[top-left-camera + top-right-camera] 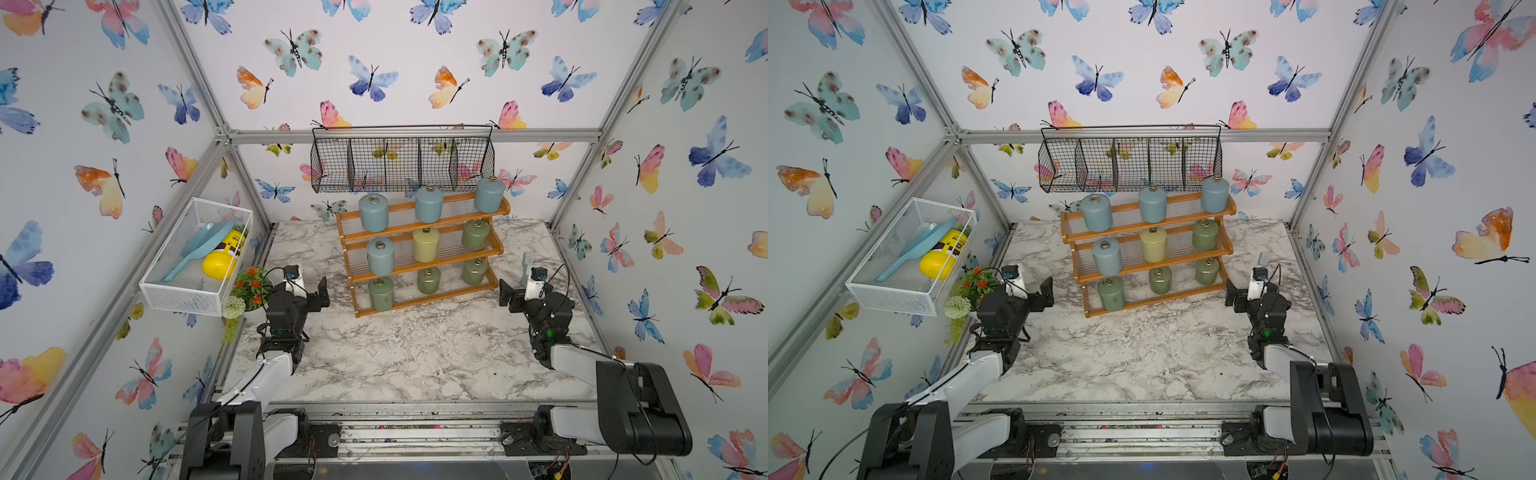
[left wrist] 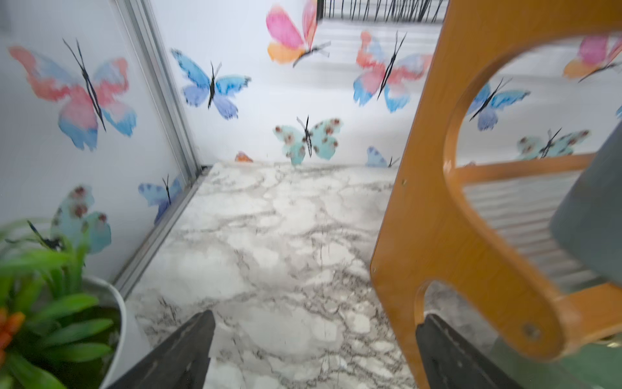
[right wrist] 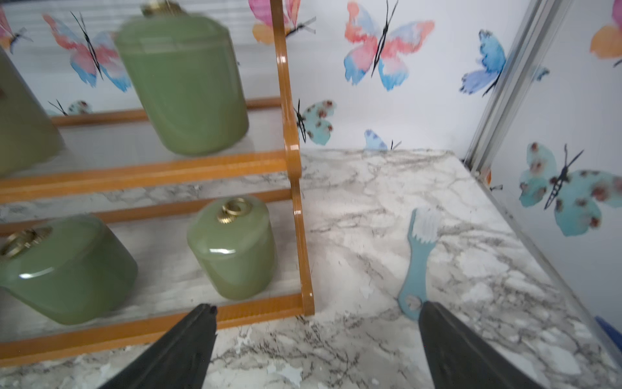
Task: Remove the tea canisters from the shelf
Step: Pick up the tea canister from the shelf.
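Left tool (image 1: 323,294) and right tool (image 1: 508,297) both hang open, empty, flanking the shelf (image 1: 415,302); a careless reach could bump its frame and topple your tea canisters (image 1: 373,214).

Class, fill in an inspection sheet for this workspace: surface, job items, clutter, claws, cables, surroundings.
Surface: marble-pattern tabletop, scuffed in spots.
Job's things: nine canisters on the shelf, three per tier; none removed.
Clutter: brush beside the shelf; plant; white basket holding scoop and bottle; black basket above the shelf.
Claws: left claw open, holding nothing; right claw open, holding nothing.
Cables: black cable along the left arm, apart from the shelf.
Surroundings: butterfly wallpaper, metal frame.
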Robot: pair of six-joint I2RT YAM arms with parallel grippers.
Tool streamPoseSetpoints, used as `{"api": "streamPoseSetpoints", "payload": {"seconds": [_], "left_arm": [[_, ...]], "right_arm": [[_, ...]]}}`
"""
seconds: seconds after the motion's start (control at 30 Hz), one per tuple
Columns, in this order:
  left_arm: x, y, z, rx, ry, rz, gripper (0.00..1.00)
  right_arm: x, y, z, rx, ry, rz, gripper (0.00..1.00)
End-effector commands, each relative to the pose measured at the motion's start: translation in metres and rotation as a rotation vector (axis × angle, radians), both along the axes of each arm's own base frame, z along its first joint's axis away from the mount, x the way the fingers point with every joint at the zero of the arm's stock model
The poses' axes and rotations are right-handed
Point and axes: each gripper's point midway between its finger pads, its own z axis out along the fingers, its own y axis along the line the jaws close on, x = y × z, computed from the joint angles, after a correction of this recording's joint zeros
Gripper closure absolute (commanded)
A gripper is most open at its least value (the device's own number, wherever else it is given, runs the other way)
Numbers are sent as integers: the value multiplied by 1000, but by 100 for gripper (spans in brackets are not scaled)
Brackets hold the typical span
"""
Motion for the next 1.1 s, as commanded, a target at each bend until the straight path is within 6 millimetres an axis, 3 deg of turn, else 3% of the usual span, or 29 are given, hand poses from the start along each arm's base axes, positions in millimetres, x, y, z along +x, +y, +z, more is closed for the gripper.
{"api": "streamPoseSetpoints", "payload": {"seconds": [0.0,0.13,0.33,0.5,0.77,0.93,1.07], "left_arm": [[-27,-12,-13,-33,107,-45,1],[-49,-17,23,-62,3,-73,2],[-64,-36,52,-78,-29,-177,2],[-65,-55,63,-89,-37,-248,1],[-74,-87,78,-50,-64,-327,2],[-76,-101,74,-30,-57,-356,2],[-76,-108,72,-26,-45,-369,2]], "right_arm": [[-12,9,-2,48,103,43,0],[-18,17,29,57,135,89,0],[-19,34,92,77,99,195,0],[-20,56,140,120,63,330,0],[-15,89,190,195,30,515,0],[-8,118,214,167,8,574,0],[-3,154,219,137,34,648,0]]}}
